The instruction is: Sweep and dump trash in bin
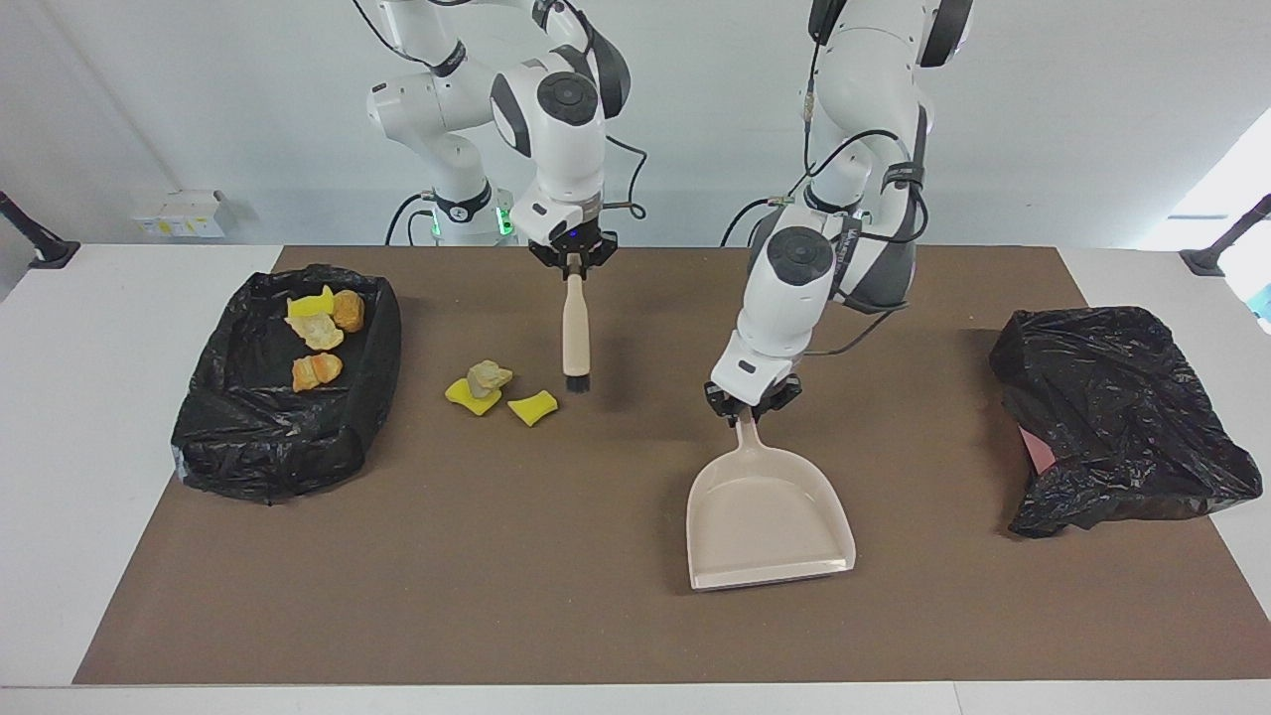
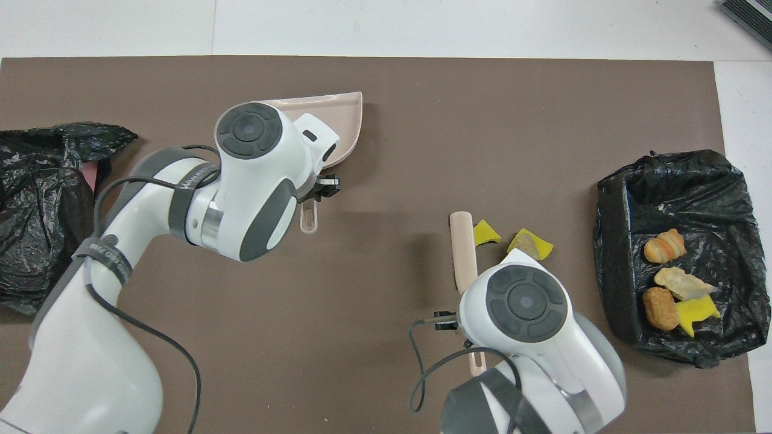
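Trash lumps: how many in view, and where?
7. Four lie in the lined bin: yellow wedge, brown chunk, tan chunk, orange chunk. Three on the mat beside it: yellow wedge under a tan chunk, another yellow wedge.

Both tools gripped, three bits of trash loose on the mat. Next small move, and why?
Probably turn the dustpan's mouth toward the loose trash first. The left gripper holds its handle, but the pan's mouth faces away from the lumps. The right gripper holds the brush beside the lumps, with nothing to sweep into; four pieces already lie in the bin.
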Tool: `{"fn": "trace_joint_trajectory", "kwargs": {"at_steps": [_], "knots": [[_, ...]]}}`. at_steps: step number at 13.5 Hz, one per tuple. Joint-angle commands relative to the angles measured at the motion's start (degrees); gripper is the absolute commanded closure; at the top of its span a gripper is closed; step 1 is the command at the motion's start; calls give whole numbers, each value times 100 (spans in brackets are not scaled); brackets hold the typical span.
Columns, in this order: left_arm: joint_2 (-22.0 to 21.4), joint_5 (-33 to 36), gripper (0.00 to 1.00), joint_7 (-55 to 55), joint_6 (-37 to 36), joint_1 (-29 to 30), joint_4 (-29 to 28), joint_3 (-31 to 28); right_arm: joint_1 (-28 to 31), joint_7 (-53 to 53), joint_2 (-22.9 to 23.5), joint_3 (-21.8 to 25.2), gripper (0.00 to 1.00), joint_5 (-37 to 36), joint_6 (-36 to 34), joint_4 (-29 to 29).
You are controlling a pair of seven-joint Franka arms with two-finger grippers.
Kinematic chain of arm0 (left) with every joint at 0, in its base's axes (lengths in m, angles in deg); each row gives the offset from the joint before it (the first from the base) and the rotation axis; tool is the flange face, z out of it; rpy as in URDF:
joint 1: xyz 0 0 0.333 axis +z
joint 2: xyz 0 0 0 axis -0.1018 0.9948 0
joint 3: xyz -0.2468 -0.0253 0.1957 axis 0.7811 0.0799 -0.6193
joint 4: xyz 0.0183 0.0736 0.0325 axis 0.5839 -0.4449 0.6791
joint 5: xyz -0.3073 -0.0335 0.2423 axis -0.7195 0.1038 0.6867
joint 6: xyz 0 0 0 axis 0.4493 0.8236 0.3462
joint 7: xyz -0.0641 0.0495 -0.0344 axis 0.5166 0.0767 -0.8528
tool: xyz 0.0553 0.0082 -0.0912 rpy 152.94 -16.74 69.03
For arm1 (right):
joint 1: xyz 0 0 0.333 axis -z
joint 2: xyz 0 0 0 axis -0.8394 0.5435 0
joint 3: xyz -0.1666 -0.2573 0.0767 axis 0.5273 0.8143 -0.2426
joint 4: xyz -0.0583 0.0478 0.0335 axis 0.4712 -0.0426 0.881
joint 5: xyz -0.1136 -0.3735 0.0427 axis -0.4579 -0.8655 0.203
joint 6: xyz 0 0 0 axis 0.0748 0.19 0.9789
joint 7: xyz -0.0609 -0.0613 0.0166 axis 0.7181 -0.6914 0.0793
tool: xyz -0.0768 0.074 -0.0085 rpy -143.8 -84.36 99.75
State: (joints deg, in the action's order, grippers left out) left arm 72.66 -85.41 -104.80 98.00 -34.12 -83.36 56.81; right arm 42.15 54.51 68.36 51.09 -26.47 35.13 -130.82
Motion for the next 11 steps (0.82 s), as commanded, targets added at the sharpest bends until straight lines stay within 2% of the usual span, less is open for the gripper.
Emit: {"fn": "trace_joint_trajectory", "kwargs": {"at_steps": [1, 5, 8, 11], "knots": [[-457, 4, 100, 1094, -555, 357, -92, 34, 498, 464, -31, -60, 100, -508, -7, -161], [-712, 4, 100, 3167, -1242, 710, -119, 34, 649, 781, -84, -60, 100, -1722, -454, -197], [-800, 22, 100, 4662, -1278, 754, -311, 33, 1385, 1517, -119, -69, 100, -1759, -60, -538], [-1028, 381, 100, 6043, -1208, 588, -645, 42, 1554, 1599, -145, -69, 100, -1759, 133, -846]]}}
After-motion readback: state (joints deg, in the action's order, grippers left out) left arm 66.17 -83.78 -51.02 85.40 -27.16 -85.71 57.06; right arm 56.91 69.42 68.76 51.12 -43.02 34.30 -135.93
